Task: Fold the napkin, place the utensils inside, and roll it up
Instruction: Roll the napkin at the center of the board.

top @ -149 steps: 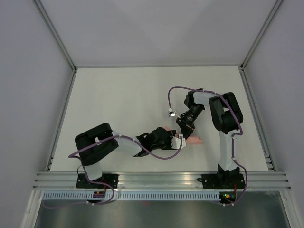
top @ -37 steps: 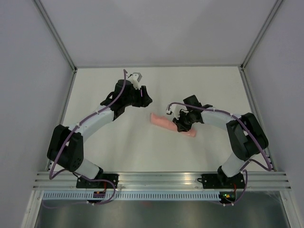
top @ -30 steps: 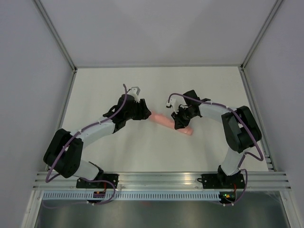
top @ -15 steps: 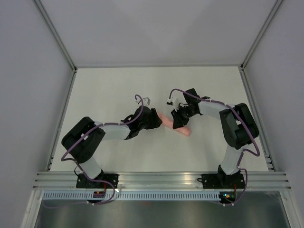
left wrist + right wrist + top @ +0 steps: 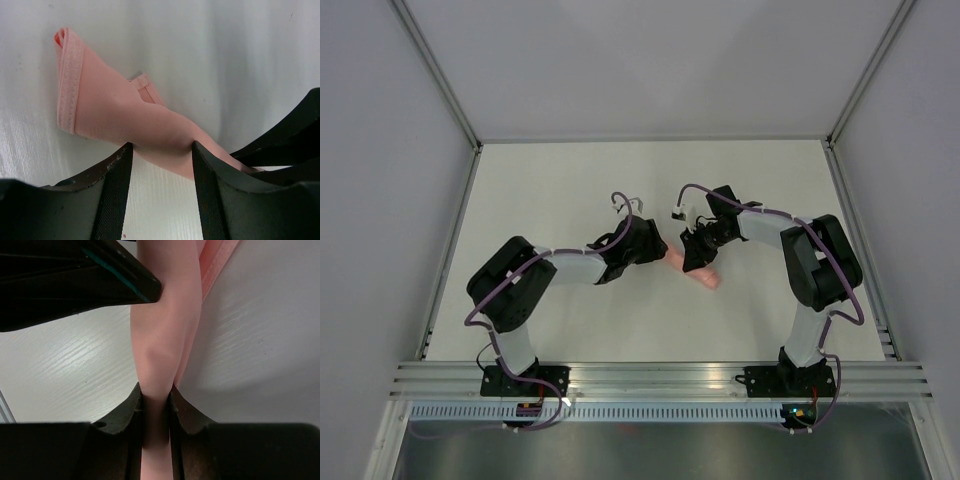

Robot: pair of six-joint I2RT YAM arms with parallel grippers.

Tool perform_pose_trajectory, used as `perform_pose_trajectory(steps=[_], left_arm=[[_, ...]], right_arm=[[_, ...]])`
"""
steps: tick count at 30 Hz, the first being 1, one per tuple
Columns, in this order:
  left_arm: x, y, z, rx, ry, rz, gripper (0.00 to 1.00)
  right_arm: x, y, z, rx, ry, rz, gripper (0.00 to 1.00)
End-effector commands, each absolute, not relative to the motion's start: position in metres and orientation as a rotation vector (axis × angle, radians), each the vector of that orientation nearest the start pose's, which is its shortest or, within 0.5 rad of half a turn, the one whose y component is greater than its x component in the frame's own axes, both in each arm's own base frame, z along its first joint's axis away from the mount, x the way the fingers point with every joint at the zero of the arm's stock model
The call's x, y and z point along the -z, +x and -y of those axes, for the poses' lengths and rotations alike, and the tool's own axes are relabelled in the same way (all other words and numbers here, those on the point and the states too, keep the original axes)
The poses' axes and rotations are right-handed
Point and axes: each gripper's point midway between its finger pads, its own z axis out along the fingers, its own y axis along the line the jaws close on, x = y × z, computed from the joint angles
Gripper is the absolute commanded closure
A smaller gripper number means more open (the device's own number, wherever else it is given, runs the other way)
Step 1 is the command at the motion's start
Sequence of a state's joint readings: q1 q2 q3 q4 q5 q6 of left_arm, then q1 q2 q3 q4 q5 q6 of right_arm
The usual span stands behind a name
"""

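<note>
The napkin [image 5: 708,278] lies on the table [image 5: 570,190] as a tight salmon-pink roll, slanting near the middle between my two arms. From above only two short pink stretches show, since both tools cover the rest. My left wrist view shows what the overhead hides: the roll's free end [image 5: 75,95] flares open, with a stitched hem along its edge and a small flap of cloth peeking out behind. There my left tool [image 5: 160,148] straddles the roll, fingers [image 5: 112,190] apart, the cloth crossing the gap and slipping under the right-hand finger. My right wrist view shows my right tool [image 5: 156,392] clamped on the napkin, the cloth squeezed narrow between the tips, with one dark finger of the other tool just beside it. Half a second ago my left tool [image 5: 655,250] sat slightly farther from my right tool [image 5: 698,252]; more pink showed between them then.
</note>
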State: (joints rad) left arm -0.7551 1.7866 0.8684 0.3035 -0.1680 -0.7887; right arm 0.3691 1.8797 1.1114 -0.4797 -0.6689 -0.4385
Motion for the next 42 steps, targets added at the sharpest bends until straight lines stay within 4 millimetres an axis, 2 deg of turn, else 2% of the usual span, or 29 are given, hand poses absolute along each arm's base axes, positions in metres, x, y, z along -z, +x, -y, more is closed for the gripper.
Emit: perform_pose_trajectory(steps=[1,9,13,18,25,32,34,35,42], left_arm=[[-0.049,0.350,0.324,0.658,-0.165,-2.245,0.44],[-0.045,0.355,0.326,0.607,-0.104,-2.276,0.45],[-0.050,0.362,0.330,0.595,-0.050,-2.280,0.45],[-0.045,0.368,0.333,0.573,-0.006,-2.302,0.45],[-0.045,0.380,0.346,0.587,0.047,-2.316,0.45],[-0.045,0.392,0.357,0.590,0.080,-2.321,0.45],[-0.052,0.398,0.363,0.604,0.094,-2.307,0.45],[-0.048,0.399,0.364,0.597,0.099,-2.317,0.45],[-0.052,0.411,0.381,0.623,0.150,-2.325,0.45]], right_arm=[[0.023,0.253,-0.190,-0.876,-1.224,-2.609,0.85],[0.001,0.267,-0.189,-0.822,-1.237,-2.530,0.55],[-0.017,0.275,-0.189,-0.796,-1.243,-2.472,0.48],[-0.033,0.281,-0.190,-0.787,-1.240,-2.423,0.44],[-0.060,0.285,-0.191,-0.823,-1.230,-2.355,0.42],[-0.060,0.272,-0.190,-0.894,-1.300,-2.343,0.41],[-0.061,0.271,-0.191,-0.901,-1.303,-2.337,0.41],[-0.062,0.271,-0.192,-0.911,-1.302,-2.331,0.40],[-0.069,0.275,-0.196,-0.922,-1.282,-2.313,0.40]])
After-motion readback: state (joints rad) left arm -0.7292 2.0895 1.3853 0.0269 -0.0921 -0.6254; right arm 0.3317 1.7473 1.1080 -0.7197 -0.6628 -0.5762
